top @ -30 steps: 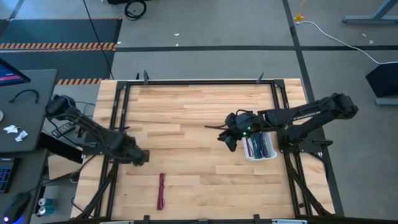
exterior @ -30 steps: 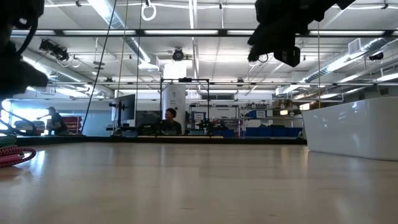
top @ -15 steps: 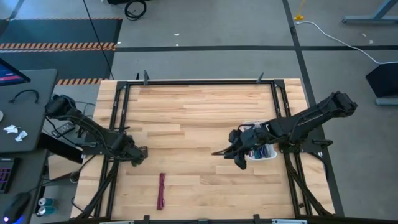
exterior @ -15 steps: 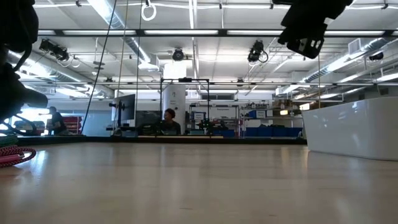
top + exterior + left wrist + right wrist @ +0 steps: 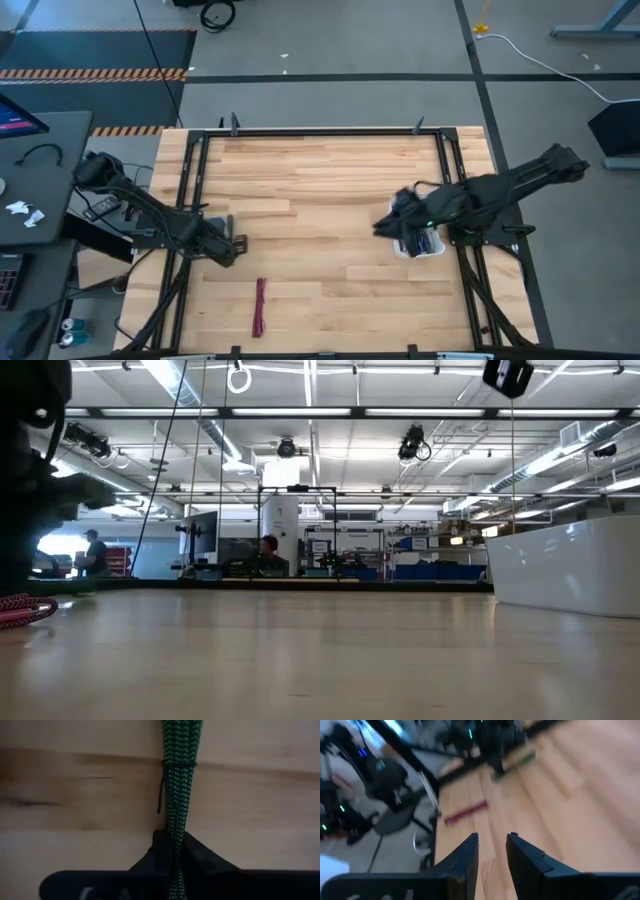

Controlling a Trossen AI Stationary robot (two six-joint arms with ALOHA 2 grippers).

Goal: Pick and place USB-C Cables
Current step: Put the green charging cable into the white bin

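The left end effector (image 5: 232,244) sits low at the left edge of the table (image 5: 320,190), and its wrist view shows the fingers (image 5: 192,855) closed tightly on a green braided USB-C cable (image 5: 180,780), bound by a thin dark tie, lying flat on the wood. This looks like the pick step: the bundle is pinched but, as far as can be judged, not yet lifted.

The right end effector (image 5: 392,222) hangs above the table just beside the white bin (image 5: 436,250) at the right side. Its fingers (image 5: 465,857) stand a narrow gap apart with nothing between them. The bin already holds several coloured cable bundles (image 5: 428,240), though the arm covers most of them, so their count is hard to tell.

One maroon cable (image 5: 260,306) lies alone near the front of the table, between the two arms and closer to the left one; in the low view it shows as a reddish coil (image 5: 25,608) at the far left.

The next move probably calls for the left arm to raise the green cable clear of the wood without letting it slip from the thin pinch, then carry it across toward the bin. The maroon bundle remains to be collected afterwards.
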